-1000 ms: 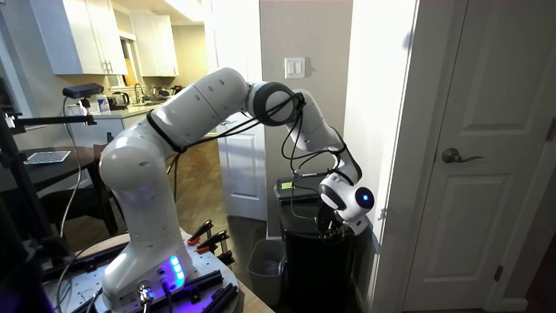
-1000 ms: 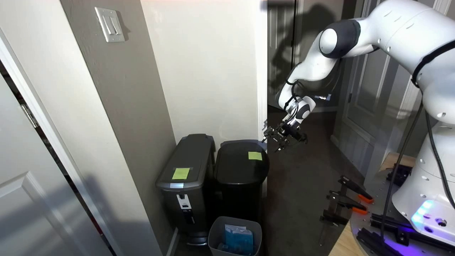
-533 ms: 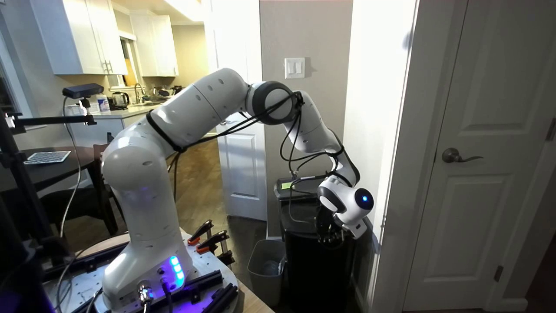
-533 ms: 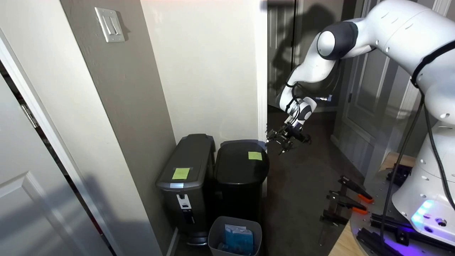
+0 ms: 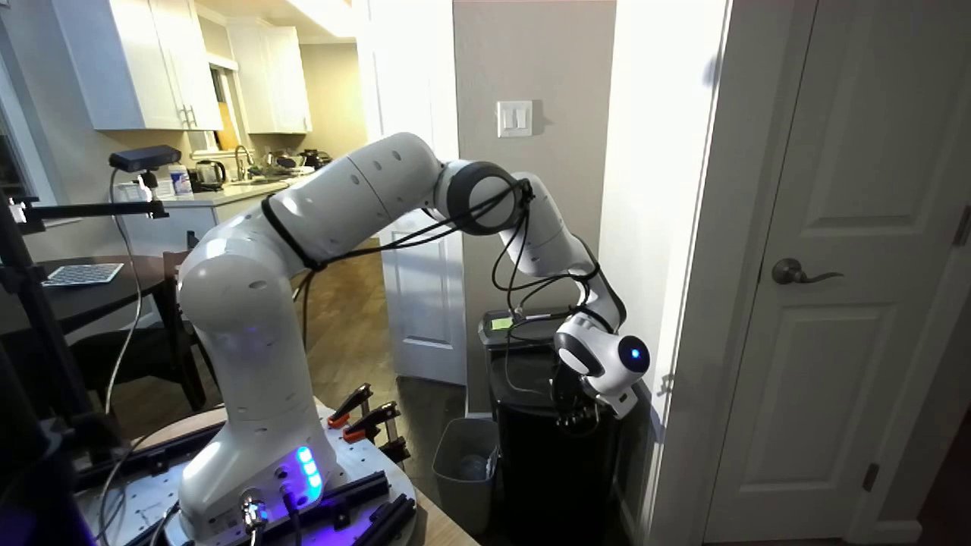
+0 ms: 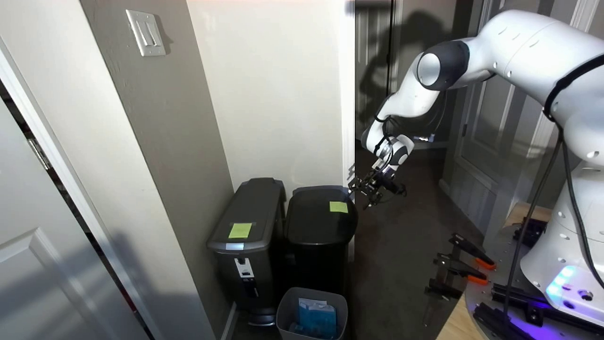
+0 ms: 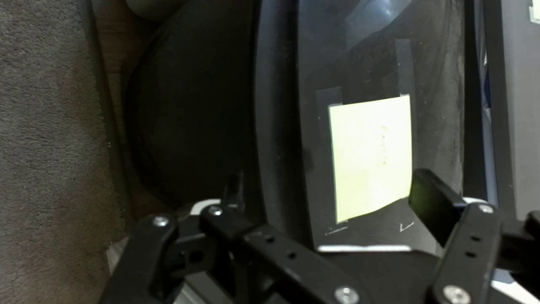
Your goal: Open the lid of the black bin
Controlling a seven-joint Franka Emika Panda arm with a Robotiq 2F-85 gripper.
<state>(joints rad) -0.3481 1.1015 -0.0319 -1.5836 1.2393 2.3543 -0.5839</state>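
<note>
The black bin [image 6: 314, 267] stands against the wall in both exterior views, its lid [image 6: 309, 222] lying flat and closed with a yellow-green sticker [image 6: 339, 207]. My gripper [image 6: 359, 199] is at the lid's right edge in this exterior view; in an exterior view the gripper [image 5: 578, 415] shows dark against the bin. In the wrist view my open gripper [image 7: 329, 190] has its fingers wide apart, one beyond the rim over the bin's side [image 7: 190, 105], one over the lid [image 7: 371, 71] by the sticker. Nothing is between the fingers. I cannot tell whether they touch the lid.
A second dark bin [image 6: 252, 203] with a pale label stands close beside the black bin. A small grey wastebasket [image 6: 285, 314] stands in front. The white wall [image 6: 283, 94] is behind the bins. Clamps [image 6: 460, 267] stick out from the robot's table edge.
The arm's elbow and wrist have lowered. The gripper shifted a little away from the bin, then came back toward the lid's edge and lower. The lid and bins have not moved.
</note>
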